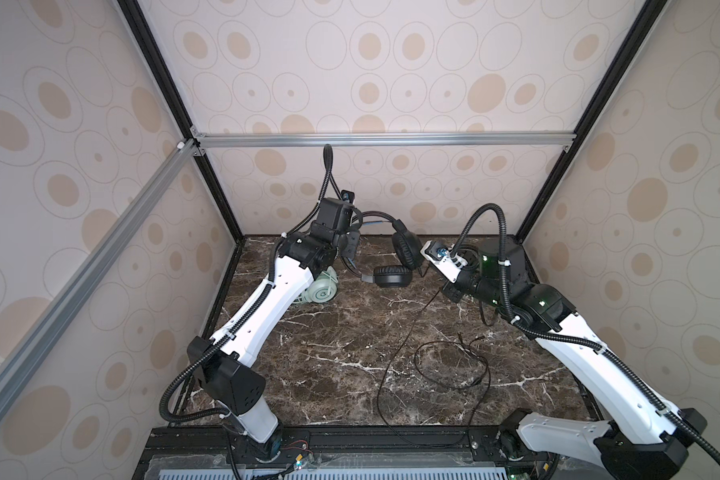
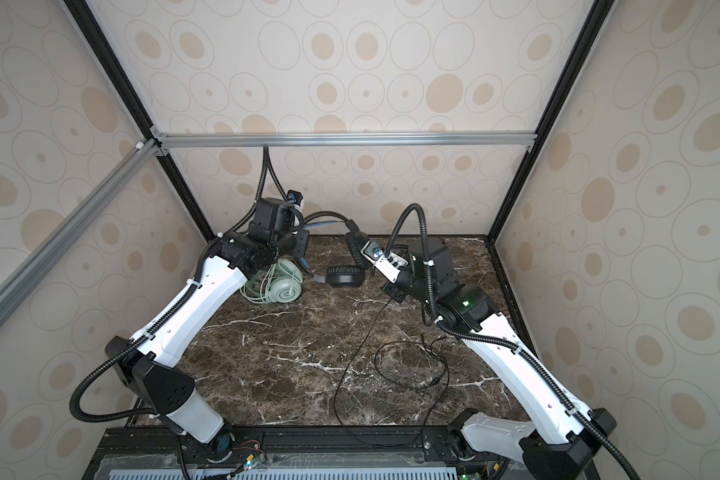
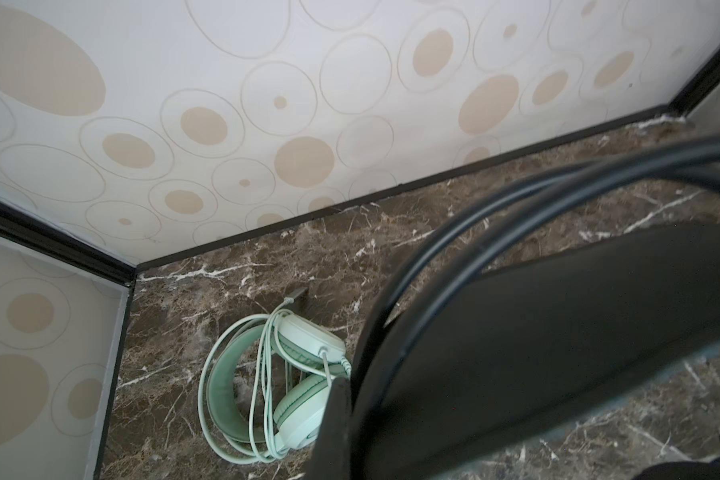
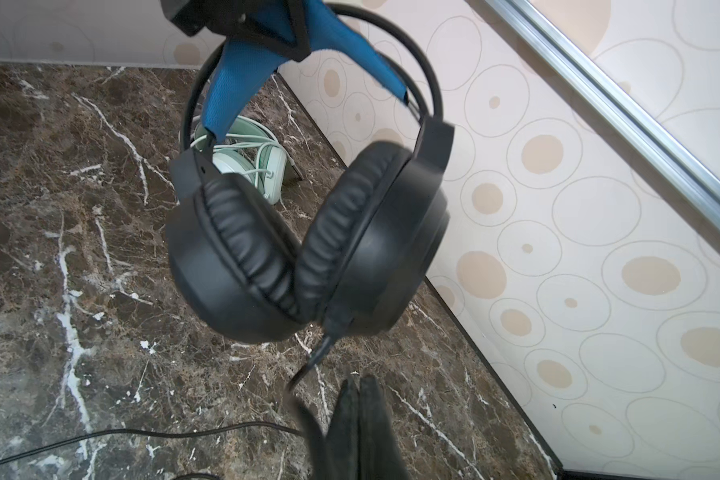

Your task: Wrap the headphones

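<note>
Right now, in both top views, your left gripper [image 1: 351, 244] [image 2: 298, 245] is at the far left of the table [image 1: 329, 365]. It is clamped on the headband of the black headset [image 1: 406, 247] [image 2: 344, 277], whose earcups hang from it. Just below your left arm, the mint headset [image 1: 323, 291] [image 2: 285, 291] lies on the marble with its pale cable looped around it. Your right gripper [image 1: 449, 291] [image 2: 398, 293] is just right of the black earcups. From there the black cable [image 1: 410, 332] runs down to a loose loop on the near right of the table.

From your left wrist, the black headset's band [image 3: 558, 332] curves through the right of the view. The mint headset [image 3: 304, 340] lies beyond it, near the far left corner.

From your right wrist, the left gripper [image 4: 246, 29] pinches the blue inner band. The right gripper [image 4: 360, 386] has its fingers pressed together, with the black cable [image 4: 312, 353] passing just beside them. You cannot tell whether the cable is pinched.
</note>
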